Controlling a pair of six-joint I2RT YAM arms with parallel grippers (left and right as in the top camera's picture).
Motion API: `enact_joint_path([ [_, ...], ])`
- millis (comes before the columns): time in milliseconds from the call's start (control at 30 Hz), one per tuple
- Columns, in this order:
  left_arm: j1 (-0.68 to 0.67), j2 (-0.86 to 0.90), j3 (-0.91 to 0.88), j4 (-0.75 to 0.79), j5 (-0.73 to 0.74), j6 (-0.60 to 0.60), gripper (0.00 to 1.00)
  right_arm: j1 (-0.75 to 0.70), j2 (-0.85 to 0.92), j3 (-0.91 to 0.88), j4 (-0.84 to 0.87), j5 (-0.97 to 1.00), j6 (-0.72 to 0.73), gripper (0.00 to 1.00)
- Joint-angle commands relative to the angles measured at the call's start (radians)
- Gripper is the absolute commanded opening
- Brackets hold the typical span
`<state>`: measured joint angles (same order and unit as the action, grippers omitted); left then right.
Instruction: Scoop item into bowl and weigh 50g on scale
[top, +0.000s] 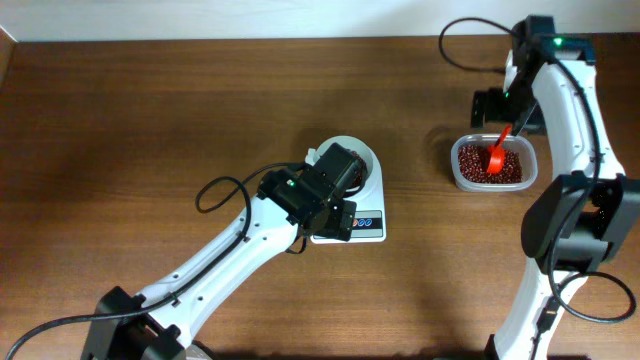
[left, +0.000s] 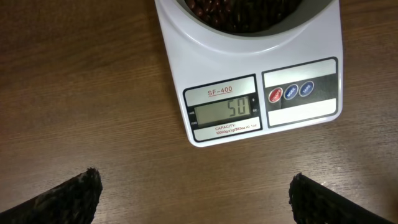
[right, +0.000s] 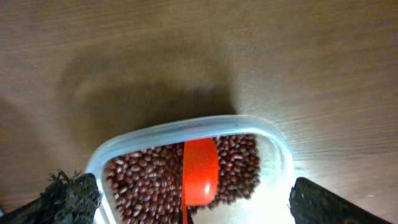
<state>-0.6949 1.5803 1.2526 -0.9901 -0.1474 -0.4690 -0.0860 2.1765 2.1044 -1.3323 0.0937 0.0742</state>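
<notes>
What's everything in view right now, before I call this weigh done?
table: one, dark brown wood, under everything
scale: one, white, mid-table, display reads 50
bowl: one, white, on the scale
beans in bowl: many, dark red-brown, inside the bowl
tub: one, clear plastic, on the table by the right arm
beans in tub: many, dark red-brown, filling the tub
scoop: one, red, lying on the beans in the tub
left end effector: one, black fingers, open, near the scale's display
right end effector: one, black fingers, open, above the tub, not gripping the scoop
</notes>
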Motion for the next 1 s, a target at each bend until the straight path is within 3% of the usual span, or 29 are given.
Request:
enact_joint_path([
  [0,-0.003,-0.005,-0.005,-0.002,-0.010,-0.005,0.99,-0.001,-0.018,0.144,-0.062,0.015,-0.015,0.99],
  [100,-0.003,-0.005,-0.005,-0.002,-0.010,-0.005,0.99,-0.001,-0.018,0.171,-0.083,-0.089,-0.040,0.99],
  [267,-0.003,-0.005,-0.005,-0.002,-0.010,-0.005,0.99,0.001,-0.015,0.170,0.020,-0.205,-0.101,0.99],
  [400,-0.003,-0.005,-0.005,-0.002,-0.010,-0.005,0.99,0.004,-0.010,0.170,0.028,-0.427,-0.101,0.99],
  [967,-0.003,-0.005,-0.005,-0.002,-0.010,-0.005,0.99,0.040,-0.010,0.155,0.028,-0.430,-0.101,0.99],
])
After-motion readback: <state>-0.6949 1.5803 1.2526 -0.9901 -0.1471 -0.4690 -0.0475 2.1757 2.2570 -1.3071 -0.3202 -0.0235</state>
